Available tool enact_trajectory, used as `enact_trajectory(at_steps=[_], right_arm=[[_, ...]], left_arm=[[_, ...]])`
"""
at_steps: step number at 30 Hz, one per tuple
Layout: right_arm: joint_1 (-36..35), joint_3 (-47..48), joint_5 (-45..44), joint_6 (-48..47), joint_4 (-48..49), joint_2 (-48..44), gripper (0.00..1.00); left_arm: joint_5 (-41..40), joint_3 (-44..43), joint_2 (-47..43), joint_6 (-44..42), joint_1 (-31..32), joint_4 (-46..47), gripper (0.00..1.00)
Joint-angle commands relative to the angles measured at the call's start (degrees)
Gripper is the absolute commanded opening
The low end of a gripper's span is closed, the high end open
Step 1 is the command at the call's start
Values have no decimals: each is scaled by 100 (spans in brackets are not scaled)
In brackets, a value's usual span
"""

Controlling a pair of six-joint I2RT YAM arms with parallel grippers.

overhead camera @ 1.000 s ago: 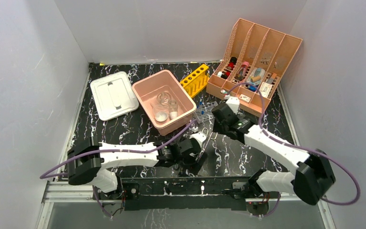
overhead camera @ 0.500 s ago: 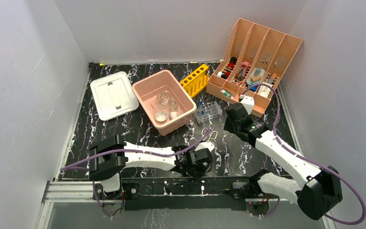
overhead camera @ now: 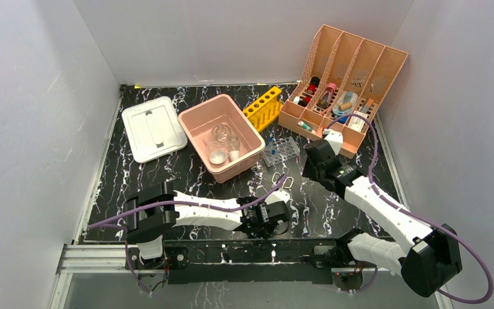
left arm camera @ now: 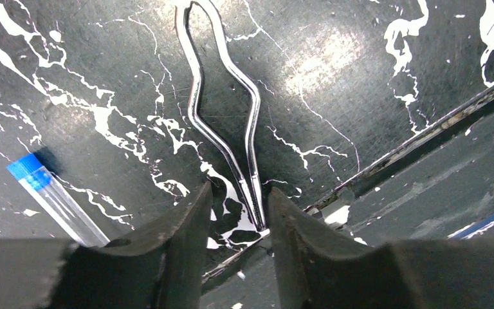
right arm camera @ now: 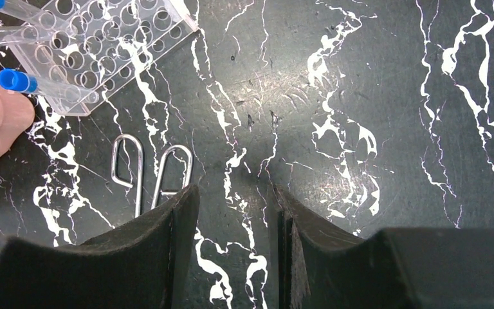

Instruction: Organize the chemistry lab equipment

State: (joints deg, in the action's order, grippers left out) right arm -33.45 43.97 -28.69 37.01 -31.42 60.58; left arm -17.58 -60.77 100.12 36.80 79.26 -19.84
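A blue-capped tube [left arm camera: 48, 196] lies lower left; the left gripper [left arm camera: 239, 206], a little apart, sits around the tongs [left arm camera: 249, 174]; right gripper [right arm camera: 233, 199] apart, empty.

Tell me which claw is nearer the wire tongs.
Left. The left claw straddles the tips of the wire tongs; the right claw sits beside their loop handles, not around them.

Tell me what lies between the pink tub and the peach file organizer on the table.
A yellow test tube rack lies between the pink tub and the file organizer. The top view shows this.
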Motion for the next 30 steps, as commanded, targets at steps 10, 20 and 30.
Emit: enact_trajectory(at_steps=[10,20,30], right_arm=[[32,-138,84,-74,250,-29,53],[73,-343,657,-54,543,-121,57],[584,-770,2309,-392,1477,-184,83]], left_arm=[[-13,-33,50,205,24,-83,4],[-219,189,-347,135,22,15,0],[-738,420,-927,163,22,134,0]])
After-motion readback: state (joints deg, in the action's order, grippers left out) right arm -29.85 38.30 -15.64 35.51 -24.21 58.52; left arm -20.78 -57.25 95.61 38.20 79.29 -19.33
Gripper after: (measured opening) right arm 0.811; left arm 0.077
